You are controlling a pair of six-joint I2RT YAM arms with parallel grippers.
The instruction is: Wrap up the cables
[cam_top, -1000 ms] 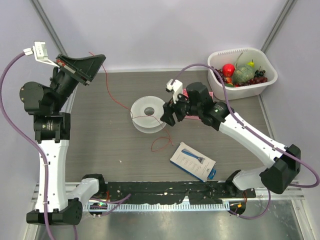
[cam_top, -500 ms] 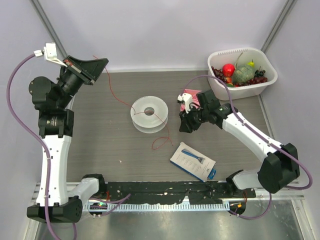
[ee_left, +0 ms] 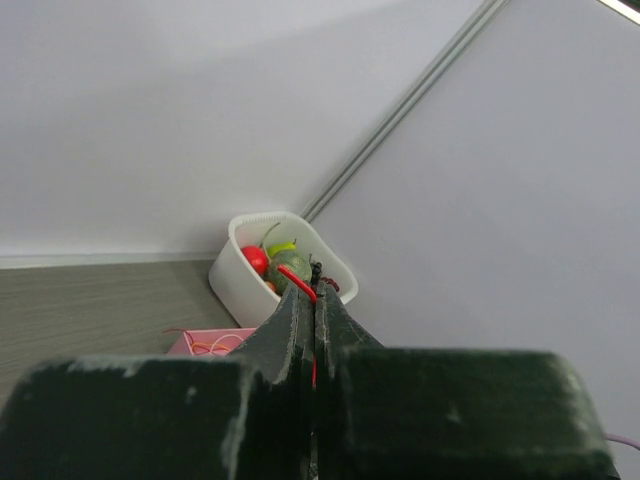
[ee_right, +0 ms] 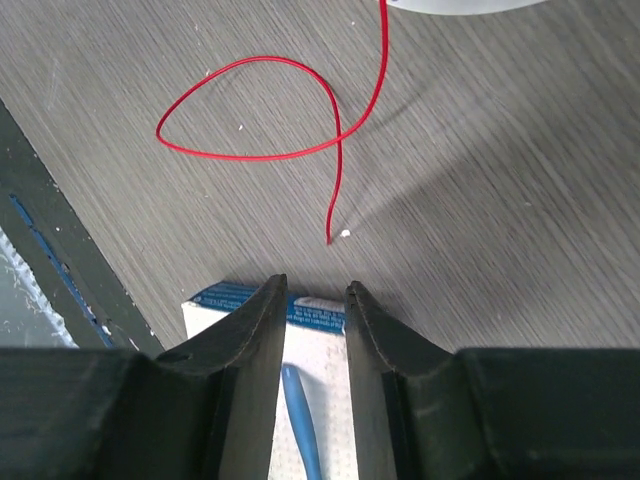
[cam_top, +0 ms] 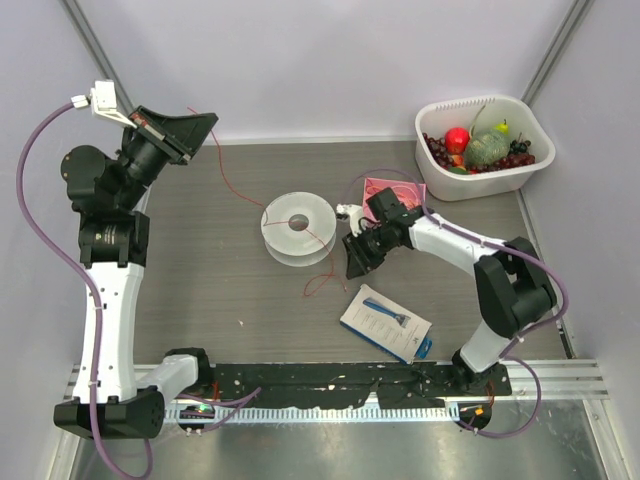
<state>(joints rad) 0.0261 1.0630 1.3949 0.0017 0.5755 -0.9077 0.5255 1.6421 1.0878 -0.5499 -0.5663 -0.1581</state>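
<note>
The left arm (cam_top: 105,290) stands high at the table's (cam_top: 200,290) far left corner, little changed over the last half second. The right arm (cam_top: 450,245) has folded back, its elbow drawn in toward its base. The clear spool (cam_top: 298,228) sits mid-table where it was.

The right gripper (ee_right: 315,295), at the spool's rim a second ago, now hangs between the spool and the blue-and-white packet (cam_top: 385,322). Its fingers have narrowed to a slim gap with nothing in it.

The left gripper (ee_left: 312,290) is pressed together on the red wire (ee_right: 338,135). The wire runs down to the spool, then loops loosely on the table. Its free end lies just ahead of the right fingertips.
</note>
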